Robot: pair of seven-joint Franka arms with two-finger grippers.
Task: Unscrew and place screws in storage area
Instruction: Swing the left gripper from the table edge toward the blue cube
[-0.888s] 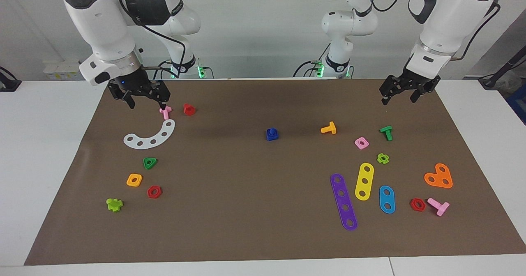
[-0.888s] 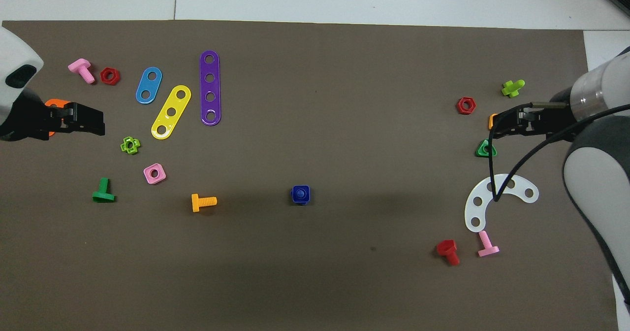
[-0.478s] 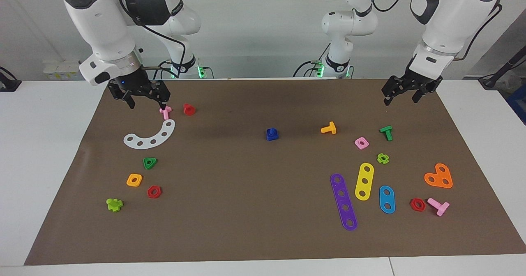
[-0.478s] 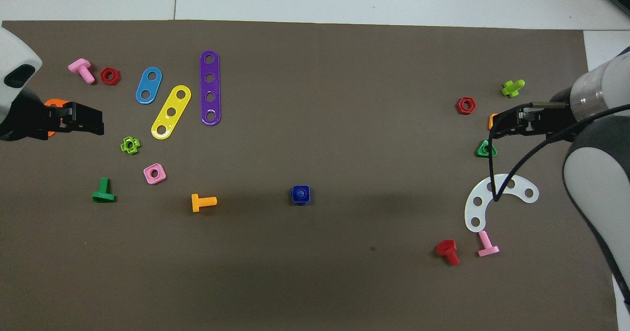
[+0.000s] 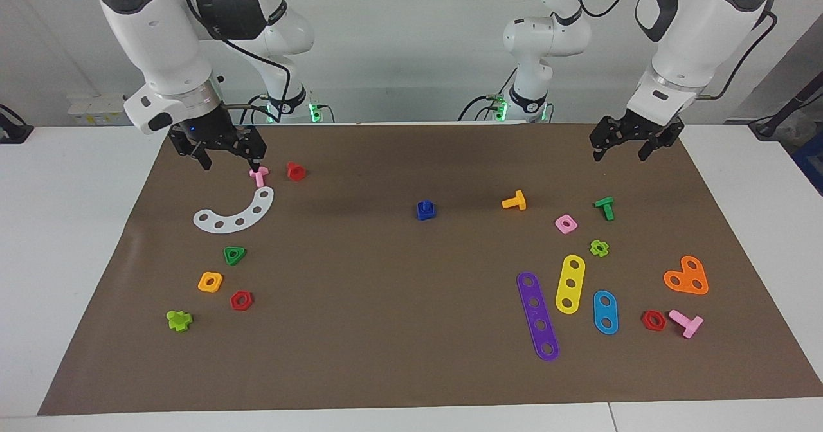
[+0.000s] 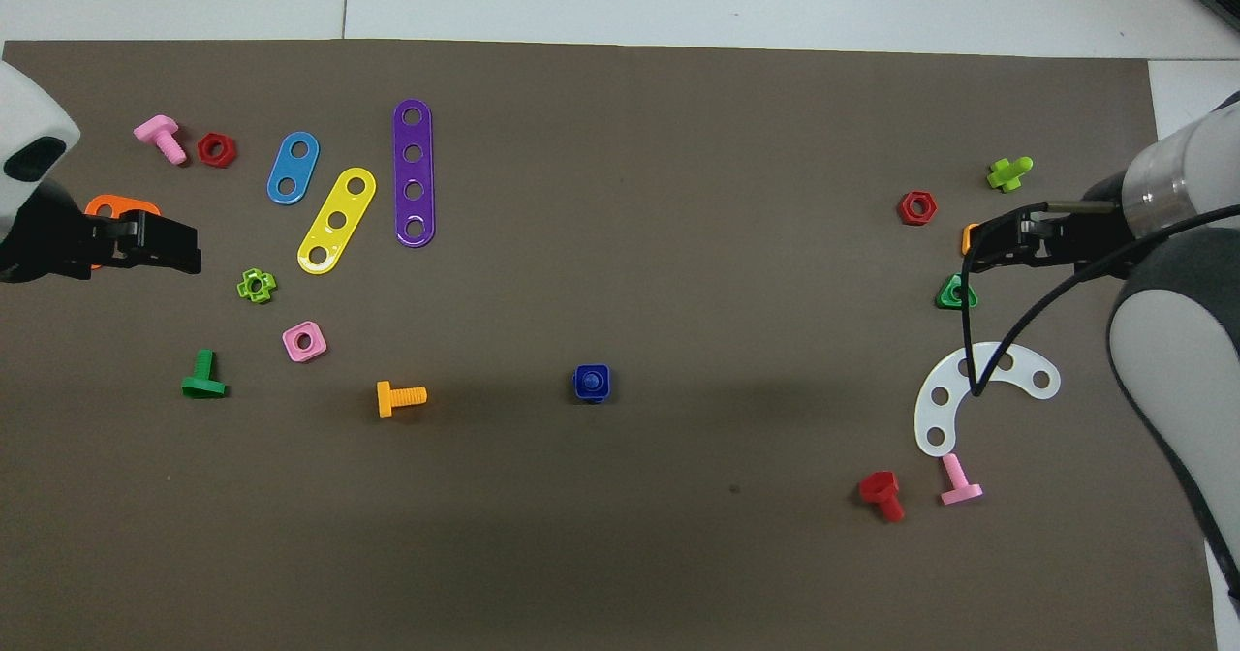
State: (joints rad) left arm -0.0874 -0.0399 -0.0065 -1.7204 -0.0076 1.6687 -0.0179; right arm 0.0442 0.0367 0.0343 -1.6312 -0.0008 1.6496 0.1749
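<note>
At the right arm's end of the counter (image 5: 77,239), on the brown paper mat (image 5: 398,342), lies the storage area (image 5: 222,252): a white curved strip (image 5: 235,213), a green triangle nut (image 5: 234,255), an orange square nut (image 5: 210,282), a red hex nut (image 5: 241,300) and a lime cross-headed bolt (image 5: 179,320) farthest from the robots. The right hand (image 5: 229,161) hangs high over the storage area with its fingers spread and nothing between them; a pink bolt (image 5: 259,175) lies nearer the robots, well clear of the fingers, and a red bolt (image 5: 296,171) lies just beside that. In the middle of the mat, well apart from everything, stands the blue screw (image 5: 425,210), seated in a blue square nut, with bare mat between it and the storage area. Toward the left arm's end come an orange bolt (image 5: 514,200), a pink square nut (image 5: 566,224), a green bolt (image 5: 604,207), a lime nut (image 5: 599,247), purple (image 5: 538,316), yellow (image 5: 569,283) and blue strips (image 5: 605,312), an orange heart plate (image 5: 687,276), another red nut (image 5: 653,320) and another pink bolt (image 5: 686,322). The left hand (image 5: 620,152) is in the air over that corner, open and empty.
</note>
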